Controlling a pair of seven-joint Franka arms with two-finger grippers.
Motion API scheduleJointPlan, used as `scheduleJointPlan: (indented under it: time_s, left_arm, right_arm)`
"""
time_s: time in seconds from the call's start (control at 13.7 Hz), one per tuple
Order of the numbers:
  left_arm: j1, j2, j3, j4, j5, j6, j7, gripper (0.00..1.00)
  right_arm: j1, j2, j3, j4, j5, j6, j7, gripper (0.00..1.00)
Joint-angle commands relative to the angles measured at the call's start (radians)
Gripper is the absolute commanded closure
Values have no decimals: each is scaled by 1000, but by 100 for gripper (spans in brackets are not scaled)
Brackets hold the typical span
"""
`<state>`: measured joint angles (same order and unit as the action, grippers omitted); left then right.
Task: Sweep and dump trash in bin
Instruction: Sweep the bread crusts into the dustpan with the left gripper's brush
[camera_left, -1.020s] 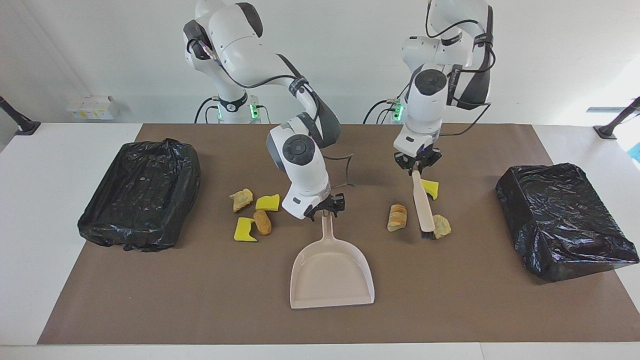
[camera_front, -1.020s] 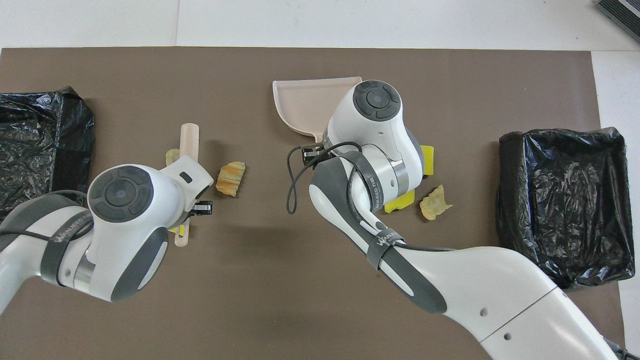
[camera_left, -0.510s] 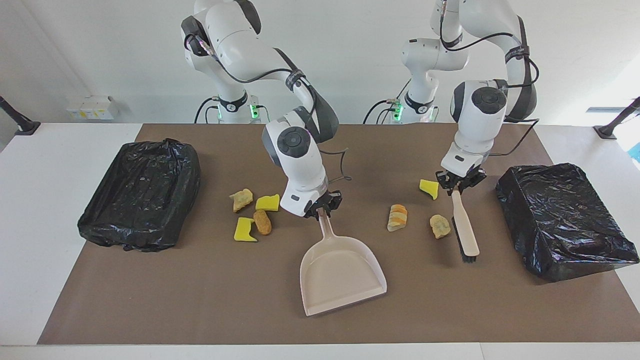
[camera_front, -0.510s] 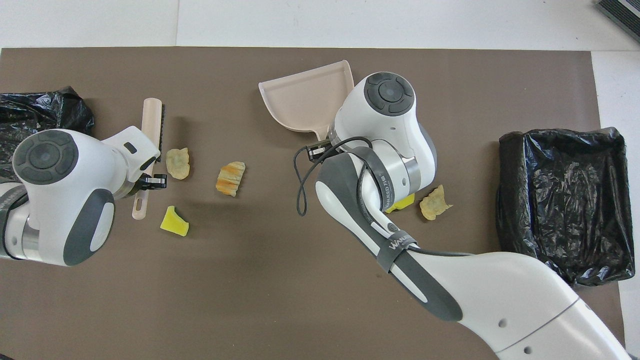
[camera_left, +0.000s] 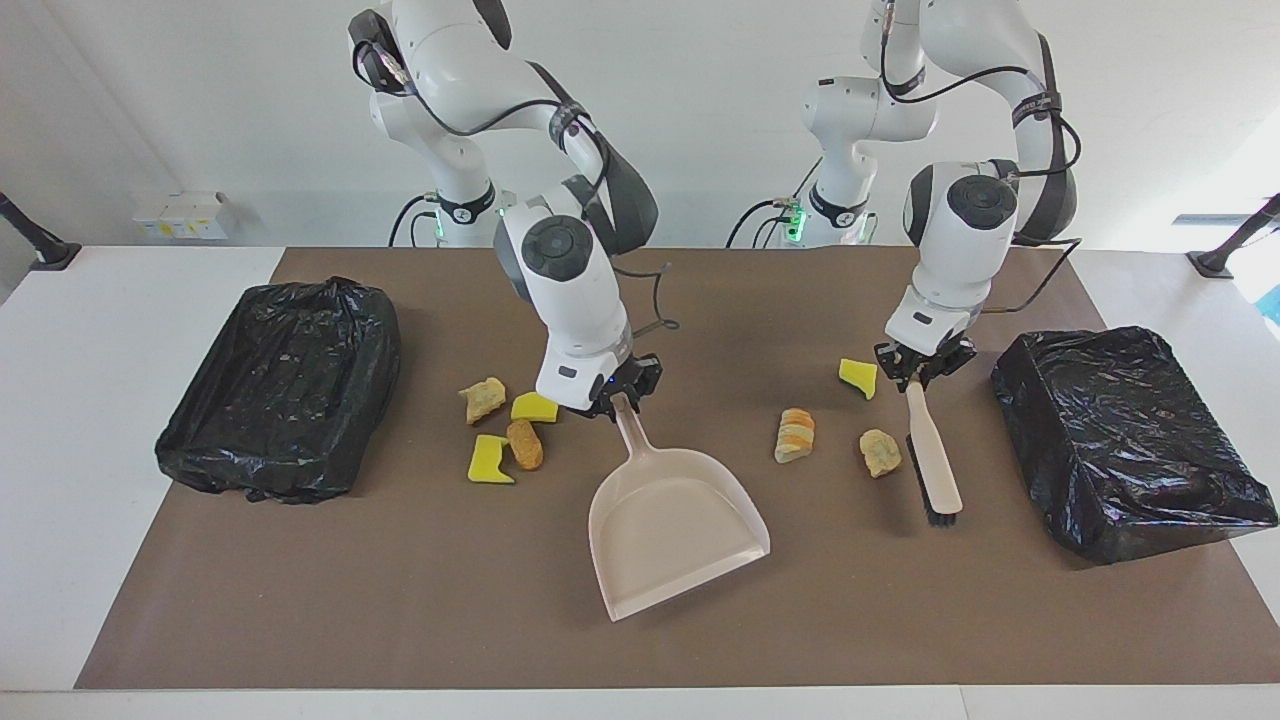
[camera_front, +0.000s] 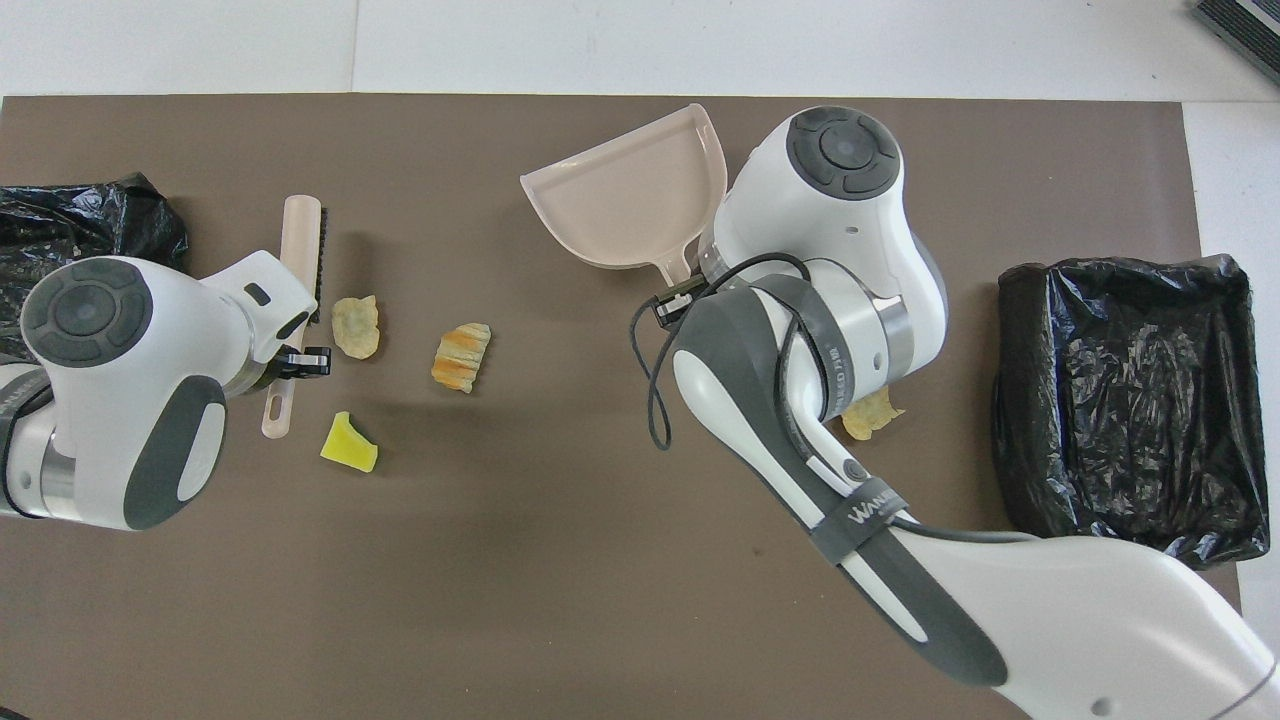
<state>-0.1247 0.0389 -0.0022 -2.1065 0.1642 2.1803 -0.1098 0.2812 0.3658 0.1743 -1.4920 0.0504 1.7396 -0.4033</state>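
Surface: brown paper mat (camera_left: 400, 600) on white table.
Right gripper (camera_left: 622, 398): clamped on beige plastic dustpan (camera_left: 675, 530) handle.
Left gripper (camera_left: 915, 372): clamped on beige brush (camera_left: 932, 455).
Trash: four pieces (camera_left: 510, 432) by dustpan toward right arm's end; three (camera_left: 838, 425) toward brush.

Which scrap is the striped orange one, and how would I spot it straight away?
Start at the dustpan in the middle of the brown mat. Between it and the brush lie three scraps. The striped chunk is the one beside the dustpan, and only it has orange and cream bands.
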Motion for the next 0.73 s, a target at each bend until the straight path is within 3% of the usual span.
scheduleJointPlan:
  time_s: [0.0,0.22,0.66]
  left_arm:
    - [68,-4,-13,-9,1,-5,103,100]
    - [60,-8,-13,-62,-2,2,108,100]
    - [-56,30,-21,-115,-60,59,125,100]
  right_arm:
    - [-46,-57,7,-126,-20,24,-289,100]
    - [-65,-64,11,-134,-130,-6,-488,100]
    - [-37,-33,13,-139,-106,-14,-468,100]
